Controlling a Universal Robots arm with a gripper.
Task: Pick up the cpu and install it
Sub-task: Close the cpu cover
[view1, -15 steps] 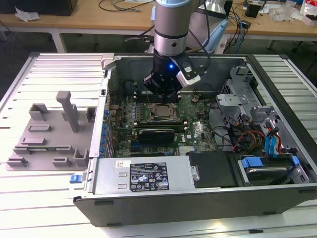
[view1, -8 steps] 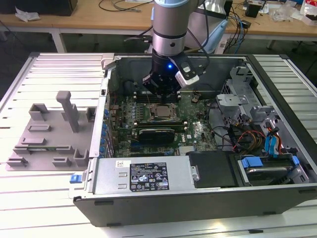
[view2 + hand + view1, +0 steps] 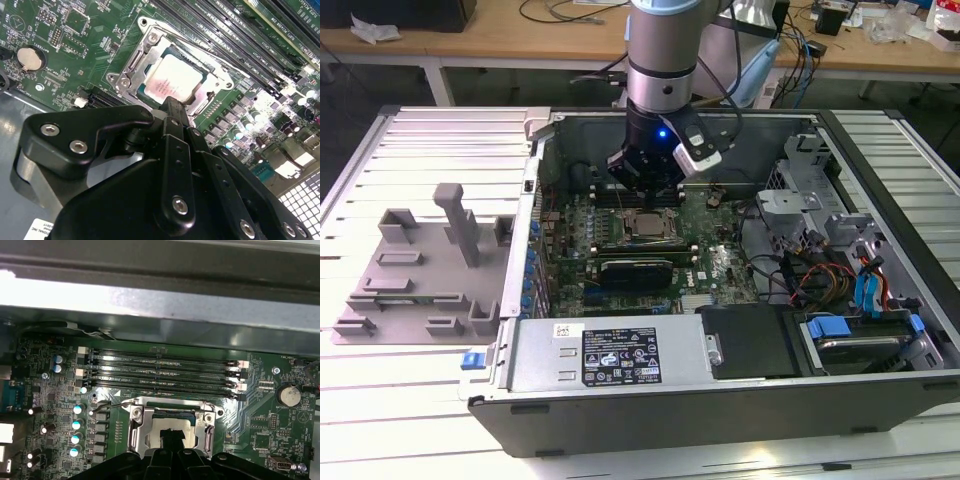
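The cpu, a small square chip with a silvery top, lies flat inside the metal socket frame on the green motherboard. In both wrist views it shows in the frame opening: cpu, cpu. My gripper hangs just above it inside the computer case. Its black fingertips look pressed together over the chip's edge, gripper, gripper, with nothing held between them. I cannot tell whether the tips touch the chip.
The open computer case walls in the board on all sides. Memory slots run beside the socket, and a drive cage with cables fills the exterior view's right. A grey tray lies outside the case on the exterior view's left.
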